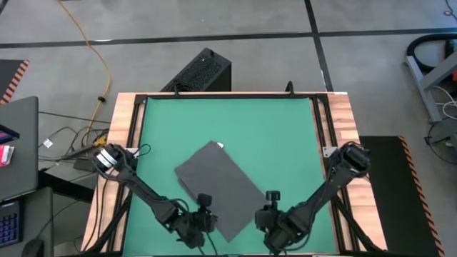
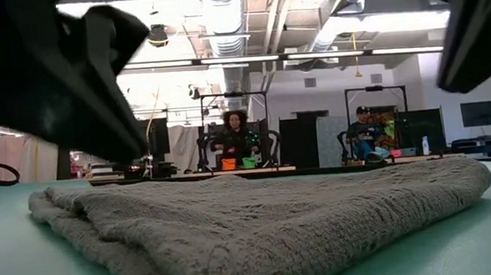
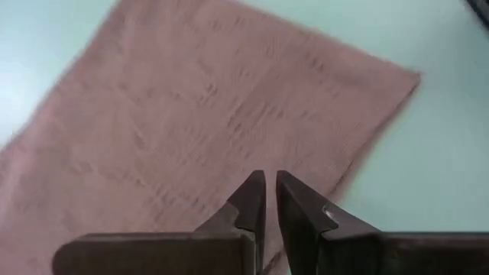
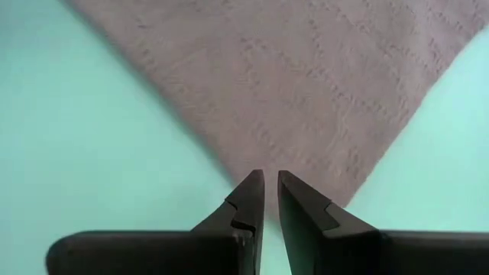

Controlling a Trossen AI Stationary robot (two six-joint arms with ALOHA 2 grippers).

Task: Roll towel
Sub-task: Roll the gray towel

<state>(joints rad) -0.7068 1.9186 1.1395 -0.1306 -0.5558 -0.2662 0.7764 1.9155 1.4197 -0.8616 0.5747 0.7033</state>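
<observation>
Towel [image 1: 218, 184] flat between both end effectors

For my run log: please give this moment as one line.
towel: flat, unrolled | left claw: near edge, nearly shut, empty | right claw: near corner, nearly shut, empty

No words, numbers or brand marks can be read anywhere; the small white tag [image 1: 219, 145] on the towel [image 1: 218, 187] is too small to read (possibly blank).

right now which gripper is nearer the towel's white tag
Left, narrowly. The left gripper sits at the towel's near-left edge; the right gripper is off its near-right side, farther from the white tag at the far corner.
</observation>
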